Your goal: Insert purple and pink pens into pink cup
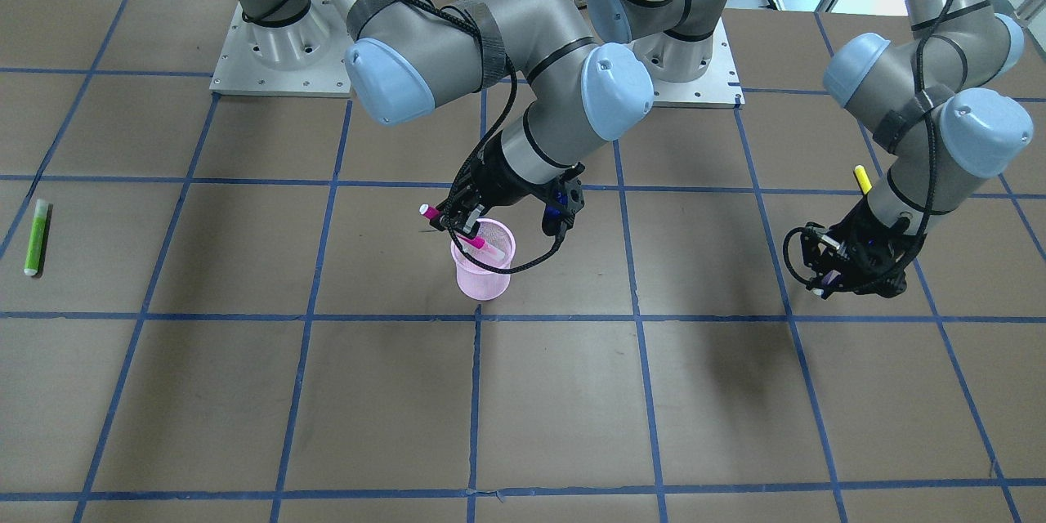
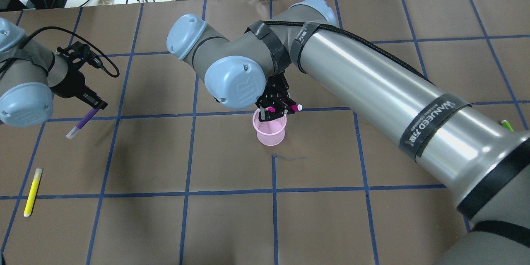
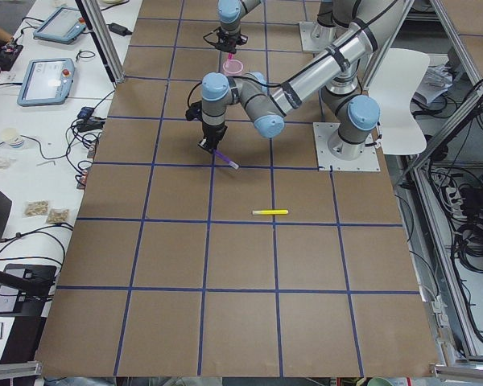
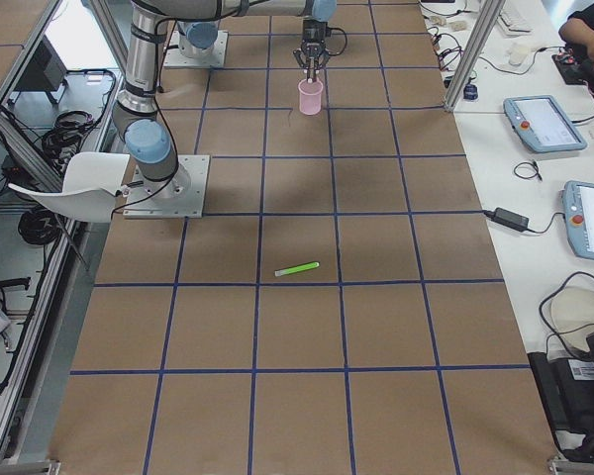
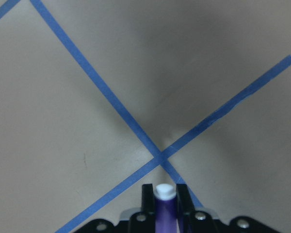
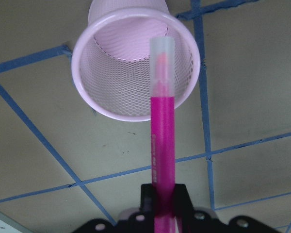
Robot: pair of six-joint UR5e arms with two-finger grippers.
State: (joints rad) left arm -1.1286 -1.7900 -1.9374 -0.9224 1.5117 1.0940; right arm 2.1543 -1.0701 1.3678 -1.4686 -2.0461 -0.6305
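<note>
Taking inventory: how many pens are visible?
4: pink pen in right claw above the pink cup, purple pen in left claw, yellow pen and green pen on the table.

Bright, even light from above. Front view: soft shadows of my arms on the counter (image 1: 245, 392) around 4 o'clock. Overhead: glare streak along my right arm (image 2: 364, 78). Left wrist view: broad dim shadow at 12 o'clock, my left claw (image 5: 165, 190) at 6 slightly blurred.
</note>
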